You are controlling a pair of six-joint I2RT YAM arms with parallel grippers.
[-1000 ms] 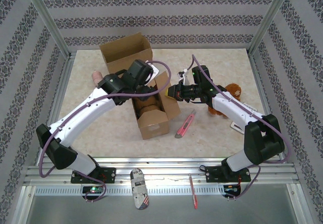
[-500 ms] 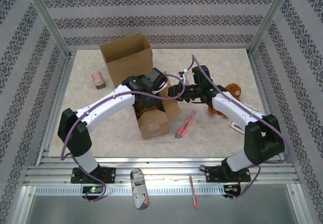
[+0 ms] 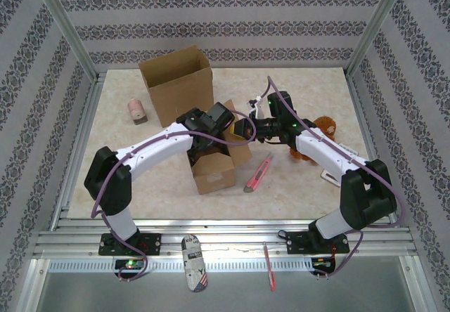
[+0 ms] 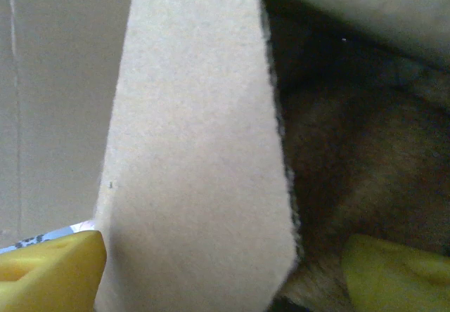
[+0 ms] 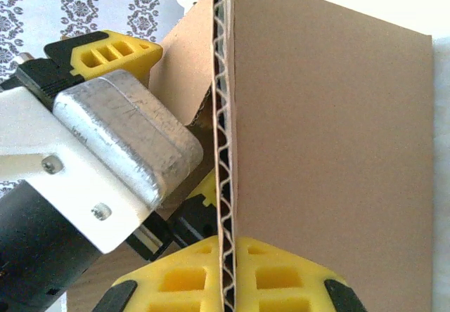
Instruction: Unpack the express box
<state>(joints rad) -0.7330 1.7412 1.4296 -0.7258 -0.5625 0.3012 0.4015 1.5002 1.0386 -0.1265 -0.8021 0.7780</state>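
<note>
The express box [image 3: 213, 175] is a small open cardboard carton in the middle of the table. My left gripper [image 3: 211, 138] reaches down into it from above. Its jaws are open, with the yellow fingertips [image 4: 49, 270] far apart. Between them stands a pale beige slab [image 4: 197, 157], and a dark brown furry thing [image 4: 358, 164] lies to its right inside the box. My right gripper [image 3: 244, 131] is shut on the box's right flap [image 5: 330, 150], the corrugated edge pinched between its yellow fingers [image 5: 281, 277]. The left gripper's body [image 5: 119, 136] sits just beyond that flap.
A larger open cardboard box [image 3: 176, 80] stands at the back. A pink spool [image 3: 136, 109] lies to its left. A red utility knife [image 3: 259, 173] lies right of the express box. A brown plush toy [image 3: 321, 131] and a white card [image 3: 330, 176] are under the right arm.
The left arm has swung right and lowered its gripper into the express box, with the jaws a little wider. The right gripper has kept its hold on the flap.
</note>
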